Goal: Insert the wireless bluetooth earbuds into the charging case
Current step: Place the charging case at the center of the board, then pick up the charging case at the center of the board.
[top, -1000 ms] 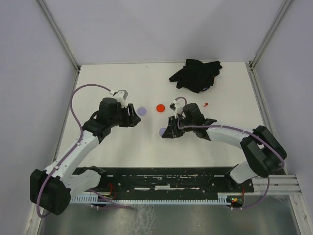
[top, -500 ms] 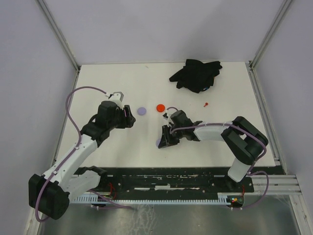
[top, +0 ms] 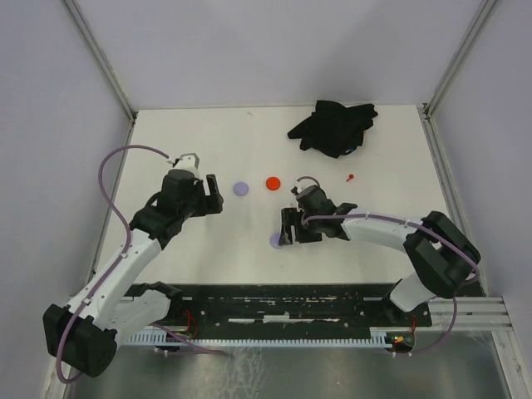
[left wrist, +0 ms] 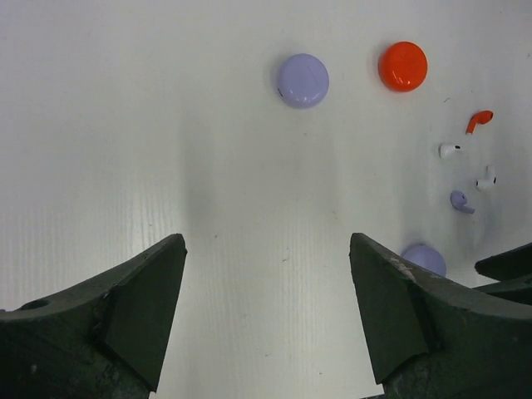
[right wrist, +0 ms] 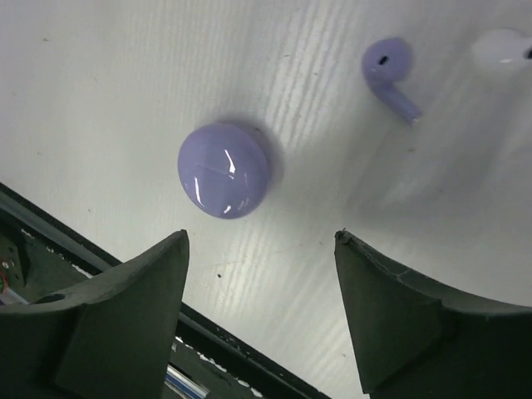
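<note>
Lying flat, lavender bud (right wrist: 389,75) points stem down-right in right wrist view, disc (right wrist: 224,170) near; left gripper (left wrist: 266,249), right gripper (right wrist: 259,241) fingers apart, empty.

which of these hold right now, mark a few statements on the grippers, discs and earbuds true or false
1. The left gripper and right gripper are both open and hold nothing. True.
2. The right gripper is clamped on the red disc. False: a lavender disc lies untouched on the table just ahead of its open fingers.
3. A lavender earbud lies near that lavender disc. True.
4. The black cloth covers the red disc. False: the cloth lies at the far side, apart from it.
</note>
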Motion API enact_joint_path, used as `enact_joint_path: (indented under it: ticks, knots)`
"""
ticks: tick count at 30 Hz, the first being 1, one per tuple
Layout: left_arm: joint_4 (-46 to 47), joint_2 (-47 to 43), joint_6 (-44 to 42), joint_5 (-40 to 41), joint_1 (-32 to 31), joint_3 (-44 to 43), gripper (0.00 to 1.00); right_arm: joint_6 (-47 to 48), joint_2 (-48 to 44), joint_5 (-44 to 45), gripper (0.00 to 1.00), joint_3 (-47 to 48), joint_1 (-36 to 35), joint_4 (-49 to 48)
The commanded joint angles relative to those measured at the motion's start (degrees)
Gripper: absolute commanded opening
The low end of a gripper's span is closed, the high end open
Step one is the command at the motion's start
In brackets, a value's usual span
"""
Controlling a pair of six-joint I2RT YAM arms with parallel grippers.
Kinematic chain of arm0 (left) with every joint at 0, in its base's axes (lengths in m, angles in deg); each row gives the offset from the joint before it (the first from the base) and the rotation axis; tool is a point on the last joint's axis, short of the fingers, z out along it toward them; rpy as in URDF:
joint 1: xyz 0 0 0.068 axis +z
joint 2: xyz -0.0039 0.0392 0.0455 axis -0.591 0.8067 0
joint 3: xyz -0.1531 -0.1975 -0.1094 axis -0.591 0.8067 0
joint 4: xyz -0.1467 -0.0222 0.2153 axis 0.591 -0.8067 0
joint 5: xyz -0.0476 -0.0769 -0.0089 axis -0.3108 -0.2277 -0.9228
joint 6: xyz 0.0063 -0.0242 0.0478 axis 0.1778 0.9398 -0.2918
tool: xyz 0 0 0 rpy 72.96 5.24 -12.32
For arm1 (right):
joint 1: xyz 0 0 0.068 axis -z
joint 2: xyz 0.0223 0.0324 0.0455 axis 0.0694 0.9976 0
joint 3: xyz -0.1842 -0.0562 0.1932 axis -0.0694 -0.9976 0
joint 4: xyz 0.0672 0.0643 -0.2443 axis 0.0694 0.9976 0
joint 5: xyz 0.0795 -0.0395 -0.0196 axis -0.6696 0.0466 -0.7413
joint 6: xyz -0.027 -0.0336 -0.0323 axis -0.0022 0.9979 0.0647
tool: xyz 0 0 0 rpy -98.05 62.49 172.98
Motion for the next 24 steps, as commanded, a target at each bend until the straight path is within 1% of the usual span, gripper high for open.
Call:
enact_joint_path:
  ticks: [1, 2, 3, 4, 5, 6, 7, 9, 11, 15, 17, 21, 24]
  knots:
    - [-0.70, -3.92, 0.91, 4.81, 0.04, -0.46, 0.88, 4.46, -9.11, 10.75, 0.84, 1.81, 0.53, 7.92]
    - [-0.28, -4.65, 1.18, 4.81, 0.05, 0.06, 0.88, 5.27, -10.87, 12.41, 0.96, 2.42, 0.77, 9.47]
    - [0.13, -5.25, 1.27, 4.75, 0.09, 0.54, 0.90, 5.89, -12.41, 14.22, 1.00, 3.16, 1.07, 10.93]
    - [0.31, -5.80, 1.85, 5.41, 0.06, 0.84, 0.93, 6.44, -14.24, 15.71, 0.99, 4.23, 1.44, 12.34]
    - [0.14, -6.34, 3.50, 6.83, 0.05, 1.04, 1.00, 6.92, -15.58, 17.55, 0.99, 5.04, 1.87, 13.76]
    - [-0.51, -6.76, 6.02, 9.35, 0.06, 1.20, 0.99, 7.30, -16.76, 18.73, 0.99, 6.16, 2.19, 15.15]
    - [-0.49, -7.25, 6.02, 11.32, 0.06, 1.59, 0.99, 7.47, -17.79, 20.92, 0.99, 7.41, 2.33, 16.72]
    - [2.47, -8.09, 1.46, 9.56, 0.03, 3.16, 0.99, 7.81, -19.34, 27.34, 0.99, 10.16, 2.42, 20.13]
    - [4.34, -8.28, -0.35, 8.47, 0.05, 3.80, 0.99, 10.41, -20.90, 30.75, 0.99, 11.61, 2.37, 21.70]
    - [3.14, -5.87, -2.59, 4.45, 0.03, 2.01, 0.99, 11.63, -23.37, 37.74, 0.99, 11.99, 2.41, 23.09]
    - [3.57, -3.88, -2.00, 2.85, 0.01, 1.35, 0.99, 12.40, -24.50, 39.56, 0.99, 11.94, 2.50, 23.01]
    - [7.21, 0.69, -1.55, -1.69, 0.02, 0.47, 0.99, 17.03, -26.88, 38.95, 0.99, 10.87, 2.66, 20.13]
    - [8.71, 6.33, -2.04, -2.12, 0.04, -1.94, 0.99, 19.03, -26.72, 39.13, 0.99, 11.08, 2.76, 19.59]
